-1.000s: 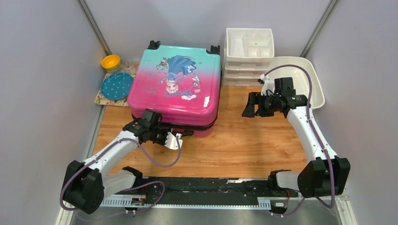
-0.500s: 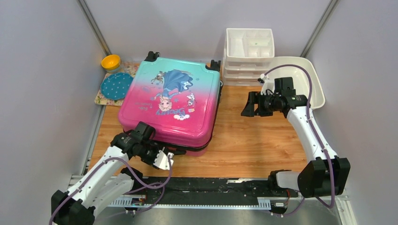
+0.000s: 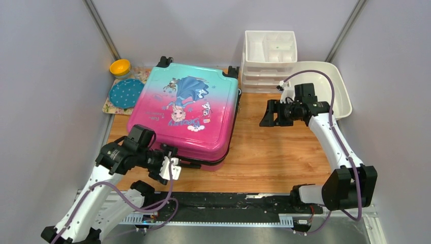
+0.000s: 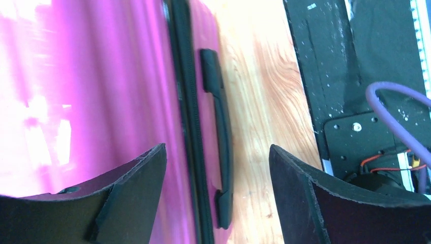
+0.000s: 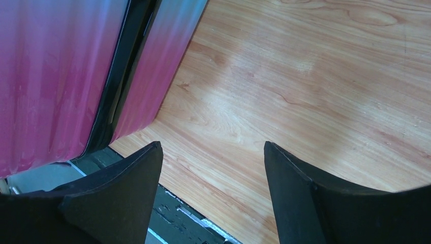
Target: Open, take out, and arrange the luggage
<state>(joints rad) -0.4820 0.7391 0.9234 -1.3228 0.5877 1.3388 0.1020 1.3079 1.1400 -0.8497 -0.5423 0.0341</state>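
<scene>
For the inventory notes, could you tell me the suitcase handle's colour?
The handle is black, clearest in the left wrist view.

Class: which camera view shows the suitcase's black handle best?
Left wrist view: the handle lies whole along the suitcase. The top view gives only a sliver beside the left gripper; the right wrist view misses it.

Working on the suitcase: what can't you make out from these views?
Luggage interior: hidden under its shell, all views.
Zip pull: not found; top view's near edge sits partly behind the left fingers, left wrist view is blurred.
Drawer organiser contents: too small, top view.
</scene>
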